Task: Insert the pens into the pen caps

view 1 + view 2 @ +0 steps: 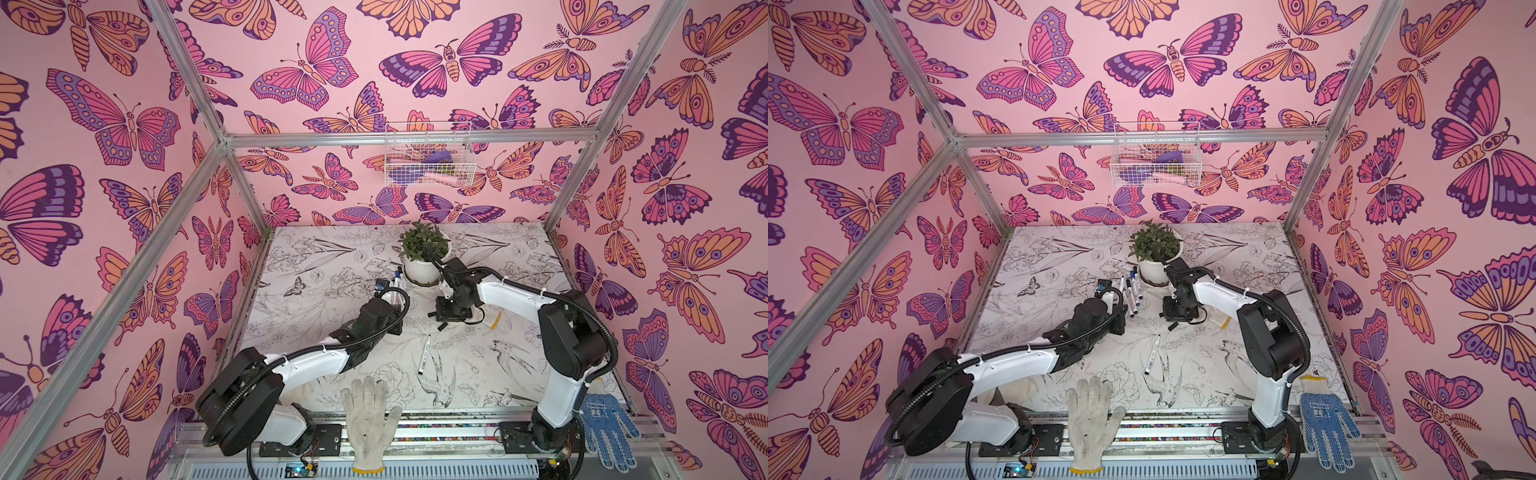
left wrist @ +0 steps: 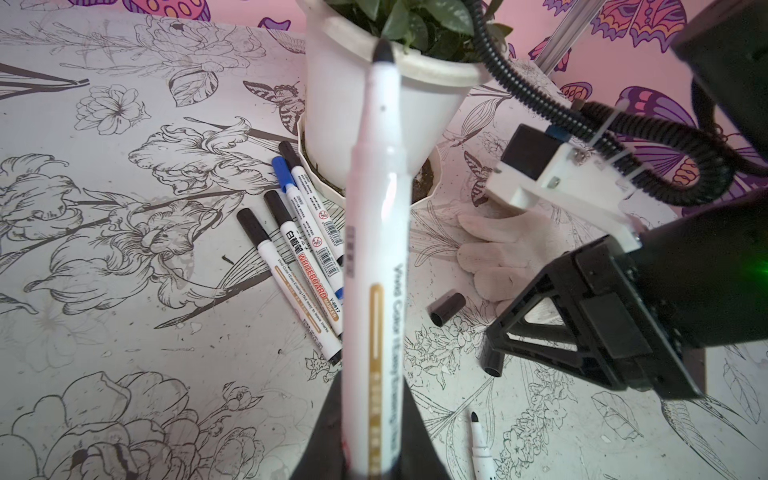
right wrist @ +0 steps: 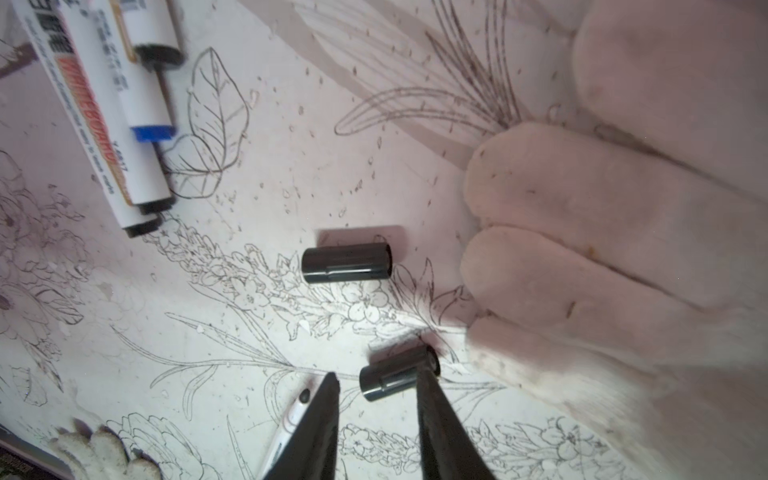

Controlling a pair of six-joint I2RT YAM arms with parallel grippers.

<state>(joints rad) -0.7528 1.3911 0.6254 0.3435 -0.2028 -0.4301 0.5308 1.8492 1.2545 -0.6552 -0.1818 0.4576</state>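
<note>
My left gripper (image 2: 372, 386) is shut on an uncapped white pen (image 2: 376, 232), whose black tip points toward the plant pot. In both top views this gripper (image 1: 392, 301) (image 1: 1113, 301) hovers beside several capped pens (image 1: 397, 282) (image 2: 291, 257). My right gripper (image 3: 378, 372) (image 1: 444, 320) is open, low over the table, with a black pen cap (image 3: 390, 376) (image 2: 494, 363) lying just ahead of its fingertips. A second black cap (image 3: 347, 264) (image 2: 446, 309) lies just beyond. Another uncapped pen (image 1: 424, 353) (image 3: 291, 415) lies nearer the front.
A white pot with a green plant (image 1: 424, 266) stands behind both grippers. A white glove (image 3: 602, 208) lies beside the caps. A white glove (image 1: 368, 415) and a blue dotted glove (image 1: 606, 428) hang over the front edge. A wire basket (image 1: 428, 153) hangs on the back wall.
</note>
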